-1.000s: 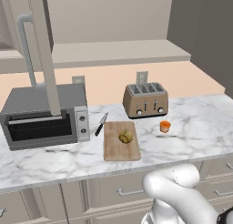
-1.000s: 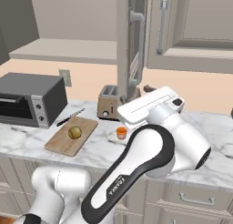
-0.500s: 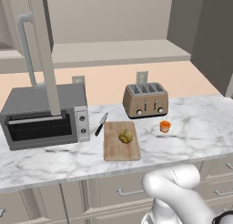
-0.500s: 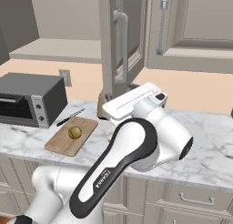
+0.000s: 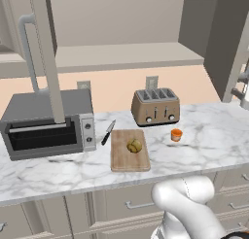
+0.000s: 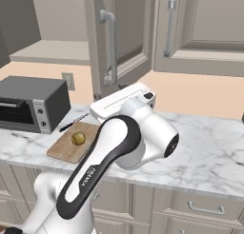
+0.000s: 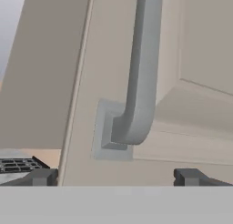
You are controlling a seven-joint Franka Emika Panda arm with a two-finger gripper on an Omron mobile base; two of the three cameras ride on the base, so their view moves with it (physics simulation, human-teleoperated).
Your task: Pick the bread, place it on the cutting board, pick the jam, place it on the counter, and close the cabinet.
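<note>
Two fingertips (image 7: 42, 176) spread wide, jaws gripping nothing, I'm facing the cabinet (image 7: 191, 59) door handle (image 7: 141, 77) while bread (image 5: 134, 145) is sitting on the cutting board (image 5: 127, 158).

The one legible text was the word "FRANKA" printed in white letters along the dark joint section of the robot arm (image 6: 88, 178), running up its length in the right base view. No other label, brand, number or sign could be read on anything else.
</note>
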